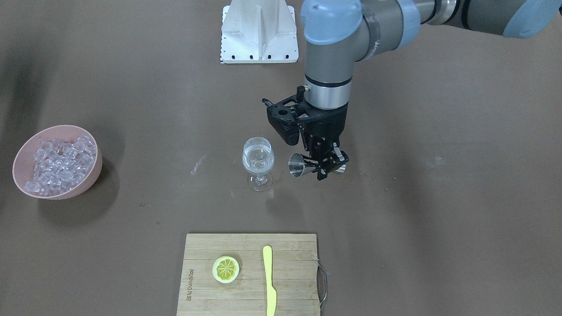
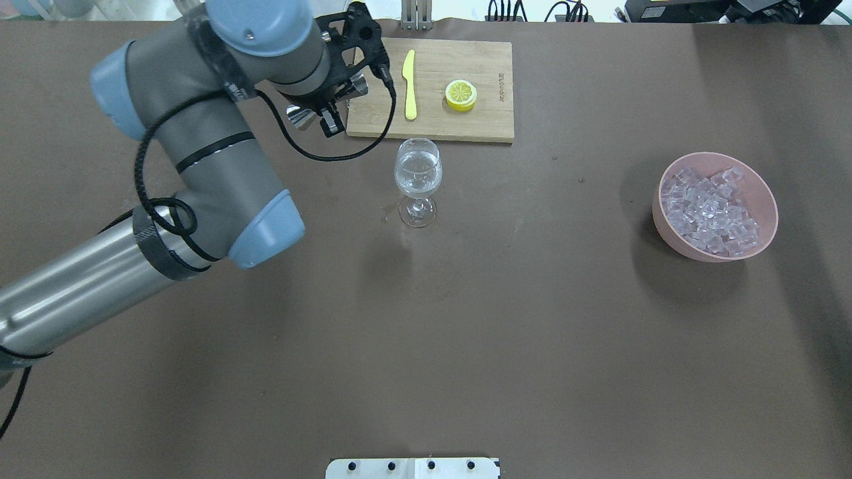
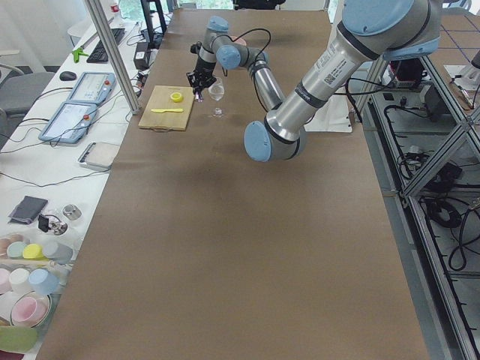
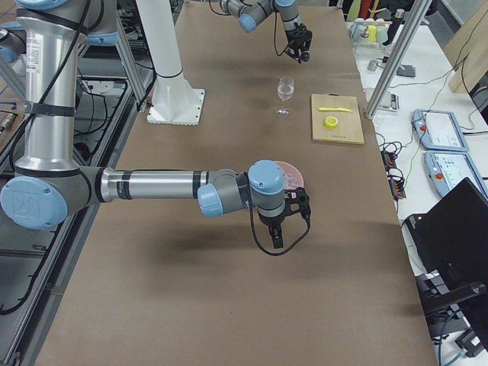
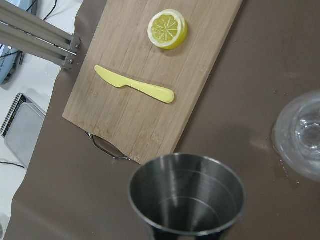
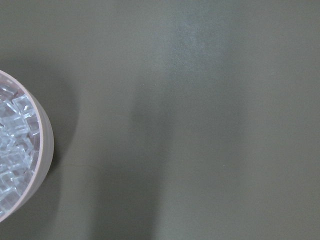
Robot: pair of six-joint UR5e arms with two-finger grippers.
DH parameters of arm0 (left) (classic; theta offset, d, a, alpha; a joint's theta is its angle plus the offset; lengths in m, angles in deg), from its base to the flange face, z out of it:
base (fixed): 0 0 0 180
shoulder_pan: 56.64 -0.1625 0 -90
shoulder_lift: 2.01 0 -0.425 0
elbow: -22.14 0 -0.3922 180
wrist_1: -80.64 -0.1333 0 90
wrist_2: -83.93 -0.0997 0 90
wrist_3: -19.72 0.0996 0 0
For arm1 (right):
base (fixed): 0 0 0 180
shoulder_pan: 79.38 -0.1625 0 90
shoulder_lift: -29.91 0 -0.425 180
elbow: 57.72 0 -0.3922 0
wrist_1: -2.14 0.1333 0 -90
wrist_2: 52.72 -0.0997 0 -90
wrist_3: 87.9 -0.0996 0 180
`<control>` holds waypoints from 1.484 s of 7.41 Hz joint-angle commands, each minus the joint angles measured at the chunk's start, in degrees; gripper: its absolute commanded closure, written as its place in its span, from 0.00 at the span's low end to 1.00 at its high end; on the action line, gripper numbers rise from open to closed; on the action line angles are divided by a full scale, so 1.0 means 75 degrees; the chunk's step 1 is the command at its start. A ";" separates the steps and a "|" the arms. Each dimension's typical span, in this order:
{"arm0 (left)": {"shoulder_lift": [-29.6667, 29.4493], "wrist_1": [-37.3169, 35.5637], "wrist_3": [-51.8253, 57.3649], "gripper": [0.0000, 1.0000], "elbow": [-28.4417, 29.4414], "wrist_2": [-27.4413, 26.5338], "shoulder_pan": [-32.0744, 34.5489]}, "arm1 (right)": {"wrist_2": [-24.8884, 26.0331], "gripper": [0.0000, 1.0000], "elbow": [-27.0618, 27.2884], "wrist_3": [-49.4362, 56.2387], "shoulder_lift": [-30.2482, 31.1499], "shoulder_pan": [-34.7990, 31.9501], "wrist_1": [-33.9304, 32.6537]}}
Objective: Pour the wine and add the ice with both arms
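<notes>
A wine glass (image 1: 258, 160) stands mid-table with a little clear wine in its bowl; it also shows in the overhead view (image 2: 418, 174). My left gripper (image 1: 324, 166) is shut on a steel jigger (image 1: 297, 165). It holds the jigger on its side above the table, mouth toward the glass, beside it and apart. The left wrist view looks into the jigger (image 5: 187, 195); its inside shows bare steel. A pink bowl (image 1: 93, 173) holds the heap of ice (image 1: 59, 164). My right gripper (image 4: 276, 240) hangs beside that bowl (image 4: 293, 174); I cannot tell if it is open.
A bamboo cutting board (image 1: 294, 272) lies at the table's operator edge with a lemon half (image 1: 225, 269) and a yellow knife (image 1: 269, 281) on it. The white pedestal (image 1: 259, 33) stands at the robot's side. The bowl's rim (image 6: 42, 120) shows in the right wrist view.
</notes>
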 commanded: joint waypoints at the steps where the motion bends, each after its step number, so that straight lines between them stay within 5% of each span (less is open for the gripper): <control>1: 0.1258 0.1413 -0.0822 1.00 -0.0349 0.0814 0.0451 | 0.0009 0.00 0.0010 0.0000 -0.0016 0.0002 0.0000; 6: 0.3733 0.4249 -0.6631 1.00 -0.1557 0.0783 0.0464 | 0.0009 0.00 -0.0002 0.0000 -0.0040 0.0002 0.0000; 11: 0.4731 0.4605 -0.9332 1.00 -0.2039 -0.2397 0.0196 | 0.0009 0.00 -0.0025 0.0000 -0.0040 0.0002 0.0000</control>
